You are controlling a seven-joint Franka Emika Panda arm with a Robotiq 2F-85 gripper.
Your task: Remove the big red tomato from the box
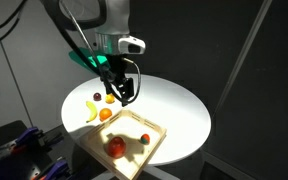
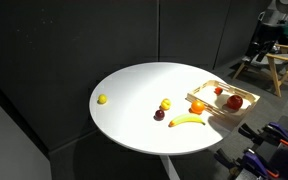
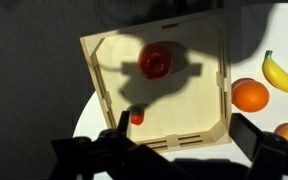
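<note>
There is one round table (image 2: 134, 90) and one wooden box (image 3: 189, 105). The fruits: one tomato (image 3: 155, 61), one red-and-green piece (image 3: 136, 116), one orange (image 3: 250, 95), one banana (image 3: 282, 72), one dark red fruit (image 2: 159, 114), two yellow fruits (image 2: 102, 99) (image 2: 165, 103).

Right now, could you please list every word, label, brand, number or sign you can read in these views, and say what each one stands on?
None can be read in any view.
The box, the big red tomato, the banana and the orange fruit show plain surfaces with no lettering.
Any marking on the gripper is too small to tell.
</note>
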